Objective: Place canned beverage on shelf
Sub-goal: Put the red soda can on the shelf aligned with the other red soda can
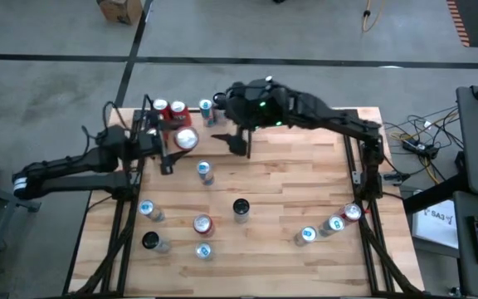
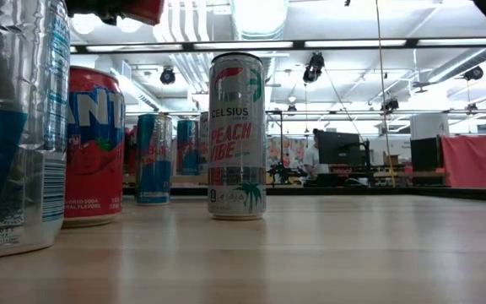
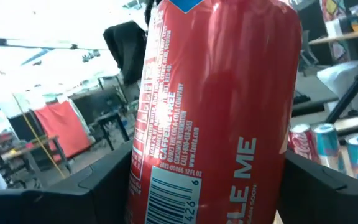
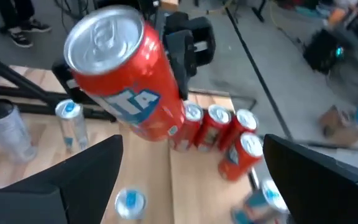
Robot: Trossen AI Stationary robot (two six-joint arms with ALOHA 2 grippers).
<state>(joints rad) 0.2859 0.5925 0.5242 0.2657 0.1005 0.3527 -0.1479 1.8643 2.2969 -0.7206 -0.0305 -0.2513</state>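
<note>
Cans stood scattered nearest on the table (image 1: 305, 183), well clear of my work. Farther in, my left tool (image 1: 173, 151) gripped the red canned beverage (image 1: 187, 139), tilted above the boards just short of the shelf (image 1: 191, 110). I judged the placing step underway; next came handing it over to my right tool. My right tool (image 1: 241, 145) hung open close by, ready to take it

A red aluminium beverage can with a silver top (image 4: 124, 71), white lettering and a barcode is held tilted in the air, lifted off the counter. It hangs beside the shelf (image 1: 152, 116), a narrow bay of thin black metal frame at the counter's far left corner, where several cans already stand upright in a row.
</note>
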